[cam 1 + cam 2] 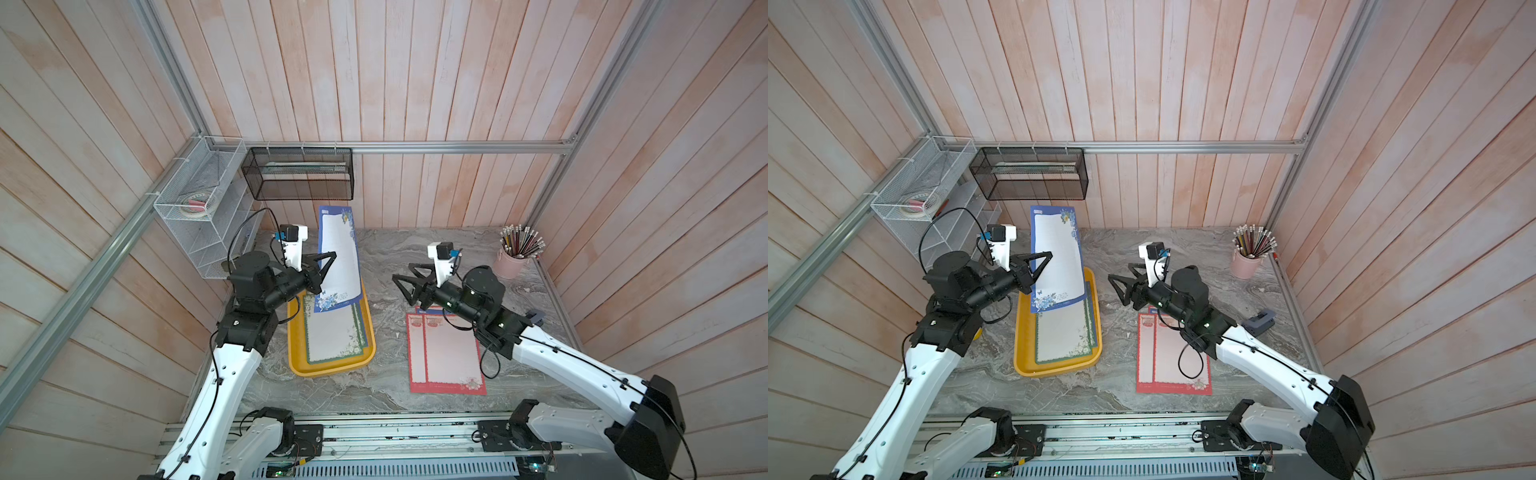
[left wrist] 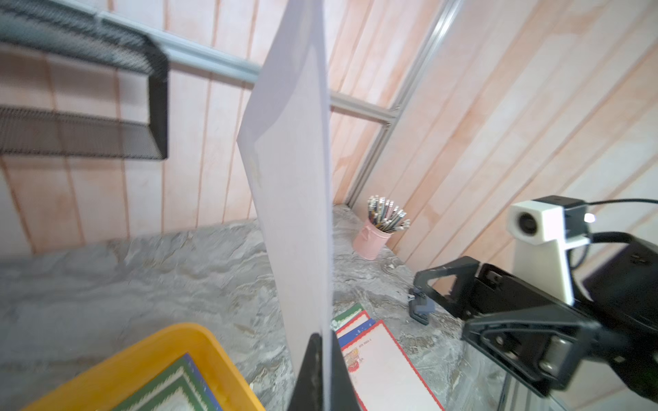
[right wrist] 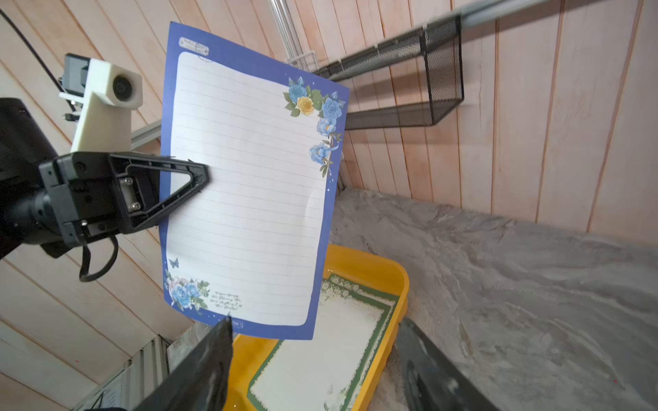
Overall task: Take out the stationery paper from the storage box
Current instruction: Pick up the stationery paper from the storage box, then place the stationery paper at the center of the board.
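Nearest the lens in the left wrist view, the left gripper (image 2: 323, 356) is pinching the blue-bordered sheet (image 3: 245, 185) of stationery paper by one long edge, jaws pressed flat on it. It is holding the sheet upright in the air above the far end of the storage box (image 1: 332, 370). The sheet's lower edge is hanging just over the box and appears clear of the green-bordered sheets (image 1: 332, 336) lying inside. The right gripper (image 1: 402, 272) is standing wide and empty above the table (image 1: 386, 249), between the box and the red-bordered pile (image 1: 449, 353) already lying outside; its fingers are pointing toward the hanging sheet but are not touching it. Risks, as judged: the pinch is taking only a narrow margin at one side, so the limp sheet is bowing (the curve is showing in both top views) and may be swinging or slipping out during any quick transfer. If the right gripper is closing off-line on the free edge, it is likely creasing the paper or tugging it from the left pinch. Lowering too early is risking the bottom corner catching the yellow wall or dragging the green sheets askew. The upper corner appears near the black mesh basket (image 1: 299, 174), so lifting further is inviting a snag there.
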